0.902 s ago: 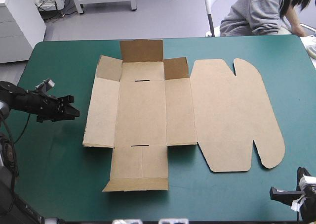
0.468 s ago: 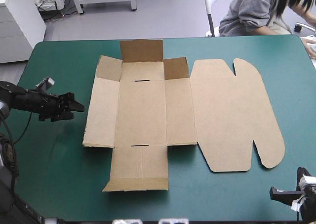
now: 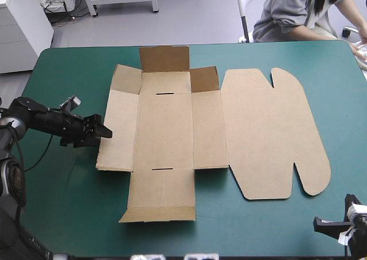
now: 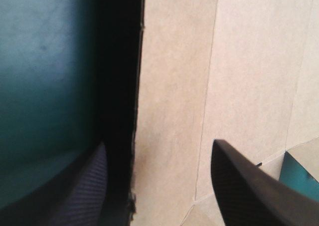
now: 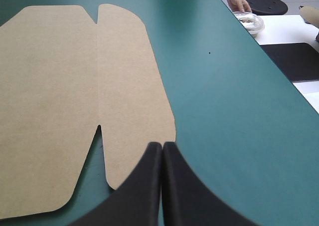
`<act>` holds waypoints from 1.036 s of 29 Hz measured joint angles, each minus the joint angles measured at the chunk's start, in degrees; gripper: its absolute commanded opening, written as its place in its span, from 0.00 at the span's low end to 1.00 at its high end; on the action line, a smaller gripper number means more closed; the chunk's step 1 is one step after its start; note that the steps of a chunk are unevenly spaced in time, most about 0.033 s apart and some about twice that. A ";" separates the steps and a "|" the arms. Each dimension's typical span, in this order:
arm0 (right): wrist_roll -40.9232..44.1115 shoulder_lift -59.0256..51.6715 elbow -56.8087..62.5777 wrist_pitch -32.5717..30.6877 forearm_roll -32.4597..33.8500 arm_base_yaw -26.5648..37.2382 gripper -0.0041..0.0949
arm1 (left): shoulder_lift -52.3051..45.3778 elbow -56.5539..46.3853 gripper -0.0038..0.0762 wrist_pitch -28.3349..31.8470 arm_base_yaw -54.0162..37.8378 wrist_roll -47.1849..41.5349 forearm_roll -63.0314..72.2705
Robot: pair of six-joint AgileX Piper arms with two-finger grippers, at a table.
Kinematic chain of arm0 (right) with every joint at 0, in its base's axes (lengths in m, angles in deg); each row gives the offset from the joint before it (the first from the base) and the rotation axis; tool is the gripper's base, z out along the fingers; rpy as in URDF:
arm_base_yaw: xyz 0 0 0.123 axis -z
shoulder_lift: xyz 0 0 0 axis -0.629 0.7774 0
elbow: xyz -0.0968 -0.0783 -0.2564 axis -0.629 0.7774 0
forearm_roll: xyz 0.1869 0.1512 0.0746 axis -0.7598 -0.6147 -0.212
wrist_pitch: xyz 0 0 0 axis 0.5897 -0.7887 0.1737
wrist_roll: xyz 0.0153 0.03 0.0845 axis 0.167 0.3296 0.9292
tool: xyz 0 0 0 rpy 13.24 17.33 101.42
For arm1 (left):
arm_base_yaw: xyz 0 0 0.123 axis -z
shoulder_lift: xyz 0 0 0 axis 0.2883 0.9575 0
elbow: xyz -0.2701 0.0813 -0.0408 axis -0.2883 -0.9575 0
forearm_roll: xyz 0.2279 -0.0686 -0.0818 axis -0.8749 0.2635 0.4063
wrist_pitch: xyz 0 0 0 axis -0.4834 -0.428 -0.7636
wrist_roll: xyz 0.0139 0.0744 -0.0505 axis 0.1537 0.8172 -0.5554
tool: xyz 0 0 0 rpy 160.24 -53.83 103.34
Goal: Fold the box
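Now the flat brown cut-board box (image 3: pixel 172 128) lies mid-frame on the teal-green table cover (image 3: pixel 69 202), left gripper (image 3: pixel 98 131) centre-left, fingers spread astride its left flap edge, apparently to raise that wall; right gripper (image 5: pixel 162 146) pressed together, idle lower right.

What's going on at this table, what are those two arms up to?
A two-armed robot is working on a brown box that lies as a flat, unfolded sheet on the teal-green table. The left gripper is open at the box's left edge, with that edge between its fingers but not yet clamped. The right gripper is shut and sits idle near the table's near right corner, holding nothing.
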 measured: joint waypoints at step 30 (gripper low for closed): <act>0.00 0.00 0.00 0.00 0.00 0.00 0.02 | 0.00 0.00 0.53 0.01 7.77 -6.19 0.14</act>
